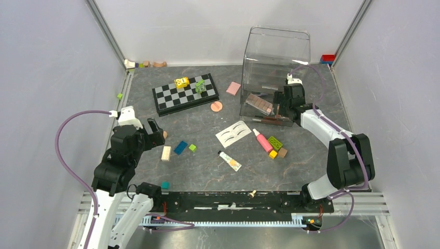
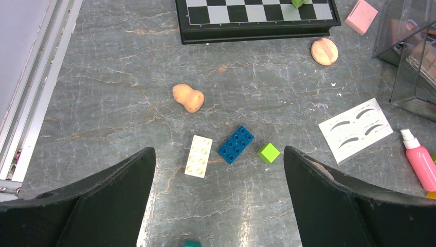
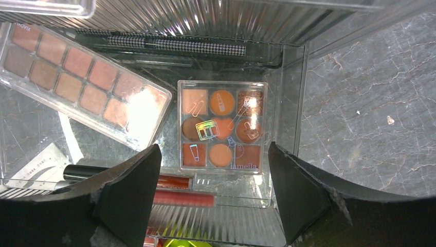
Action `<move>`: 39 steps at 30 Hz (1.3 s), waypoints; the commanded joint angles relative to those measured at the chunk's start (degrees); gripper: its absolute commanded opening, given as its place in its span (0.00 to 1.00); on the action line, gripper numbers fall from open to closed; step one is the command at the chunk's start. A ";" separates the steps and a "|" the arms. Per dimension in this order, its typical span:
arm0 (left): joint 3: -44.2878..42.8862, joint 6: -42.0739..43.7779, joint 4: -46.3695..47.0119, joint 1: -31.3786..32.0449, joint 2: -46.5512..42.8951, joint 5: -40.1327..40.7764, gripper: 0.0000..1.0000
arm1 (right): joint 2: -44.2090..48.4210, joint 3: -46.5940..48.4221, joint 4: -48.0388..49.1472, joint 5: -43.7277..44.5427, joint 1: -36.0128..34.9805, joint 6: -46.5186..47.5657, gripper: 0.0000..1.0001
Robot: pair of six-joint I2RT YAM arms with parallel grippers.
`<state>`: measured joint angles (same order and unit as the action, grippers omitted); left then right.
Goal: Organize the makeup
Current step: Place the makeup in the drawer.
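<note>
Grey marbled tabletop (image 1: 207,176) w/ pink tube (image 1: 262,140), pale walls (image 1: 46,62) on 3 sides

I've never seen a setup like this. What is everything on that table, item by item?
clear box: one, transparent, far right
long palette: one, brown-pink, inside the box
square palette: one, orange-brown, inside the box
slim sticks: several, dark or red, inside the box
chessboard: one, black-white, far centre, two toy blocks on it
sponges: two, peach, one round, one gourd-shaped, left of centre
pink pad: one, pink, between chessboard and box
brow card: one, white, centre
tubes: two, pink and cream, beside the card
loose blocks: at least seven, mixed colours, scattered
left arm: one, black-white, jaws open above blocks
right arm: one, black-white, jaws open over the square palette
</note>
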<state>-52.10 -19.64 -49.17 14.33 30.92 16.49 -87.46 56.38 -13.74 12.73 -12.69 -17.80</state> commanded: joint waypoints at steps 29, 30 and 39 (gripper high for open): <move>0.24 -0.22 2.15 -0.26 1.41 0.20 1.00 | 17.53 -6.52 3.42 -4.29 -23.76 2.41 0.80; 0.23 -0.22 2.15 -0.26 1.52 0.25 1.00 | 17.58 -7.66 3.78 -4.73 -24.80 1.94 0.80; 0.32 -0.48 2.14 -0.26 1.36 1.09 1.00 | 17.88 -16.57 5.41 -5.04 -33.53 -2.19 0.80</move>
<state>-52.10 -19.64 -49.15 14.33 32.36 16.49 -70.91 43.05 -11.03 7.90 -43.22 -16.73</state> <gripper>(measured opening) 0.997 0.803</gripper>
